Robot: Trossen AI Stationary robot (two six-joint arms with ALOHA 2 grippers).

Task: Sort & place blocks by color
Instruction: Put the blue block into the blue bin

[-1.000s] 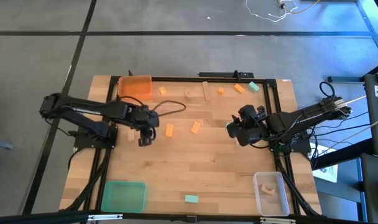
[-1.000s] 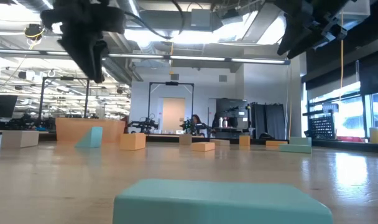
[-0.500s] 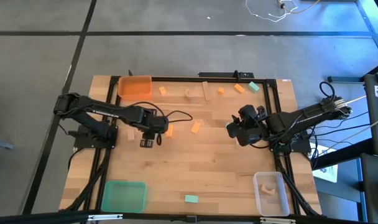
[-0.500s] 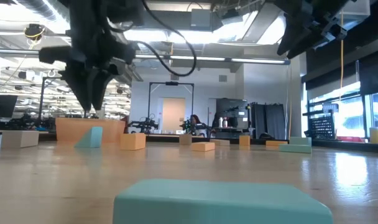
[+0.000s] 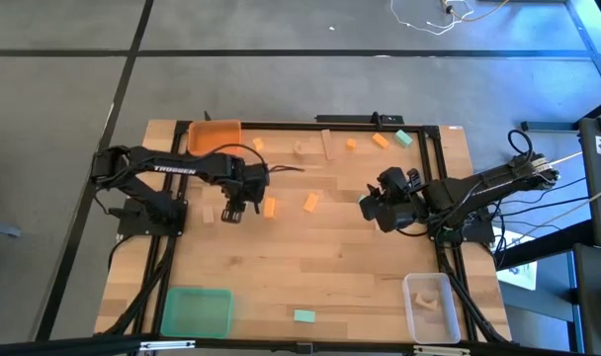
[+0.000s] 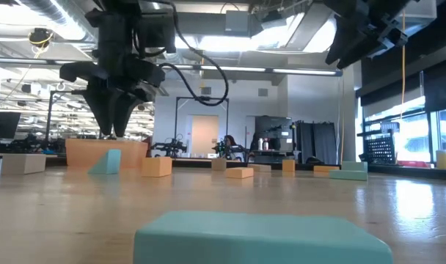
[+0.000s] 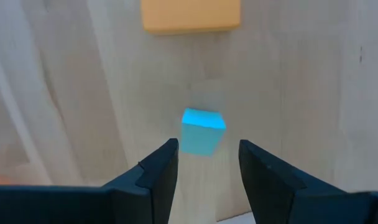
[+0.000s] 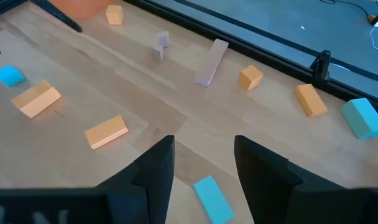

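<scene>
My left gripper (image 5: 233,211) (image 7: 204,146) hangs open, fingers pointing down, just above a small teal block (image 7: 201,130) (image 8: 9,76) that rests on the table. In the high view the gripper hides that block. An orange block (image 5: 270,207) (image 7: 190,15) lies just beyond it, and another orange block (image 5: 311,203) lies farther right. A pale wood block (image 5: 210,213) sits to the left of the gripper. My right gripper (image 5: 368,206) (image 8: 201,146) waits open above the table's right middle. More orange, teal and wood blocks lie along the far edge.
An orange tray (image 5: 214,136) stands at the far left corner, a green tray (image 5: 195,311) at the near left, and a clear tray (image 5: 431,307) holding a wood block at the near right. A teal block (image 5: 303,316) (image 6: 252,235) lies by the near edge.
My left gripper has come down toward the table, shifting a little right and toward the far edge, and now stands over the small teal block. It has stayed open. The right arm has kept still, and no block has moved.
</scene>
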